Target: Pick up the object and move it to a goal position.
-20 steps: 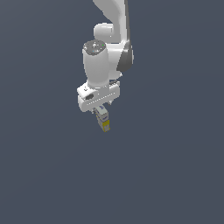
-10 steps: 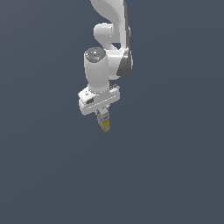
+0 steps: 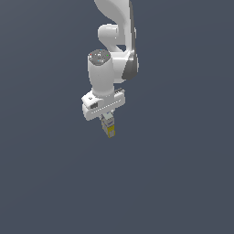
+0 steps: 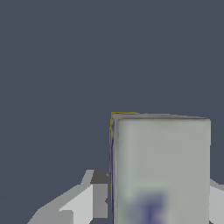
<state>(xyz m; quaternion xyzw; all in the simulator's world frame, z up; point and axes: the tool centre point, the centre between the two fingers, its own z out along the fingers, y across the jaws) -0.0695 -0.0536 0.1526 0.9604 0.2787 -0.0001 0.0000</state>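
The object (image 3: 109, 130) is a small oblong pale box with a yellow lower end. It stands upright between the fingers of my gripper (image 3: 108, 123), which is shut on it, near the middle of the exterior view, on the dark grey ground. In the wrist view the box (image 4: 159, 170) fills the lower right of the picture close up, grey-white with a blurred blue mark and a thin yellow edge. A fingertip (image 4: 83, 203) shows beside it. No goal marker shows.
The white arm (image 3: 114, 50) reaches down from the top of the exterior view. Plain dark grey ground (image 3: 183, 183) lies all around, with no other object in sight.
The arm has moved down slightly, and the box has stayed in place. The gripper has closed on the box.
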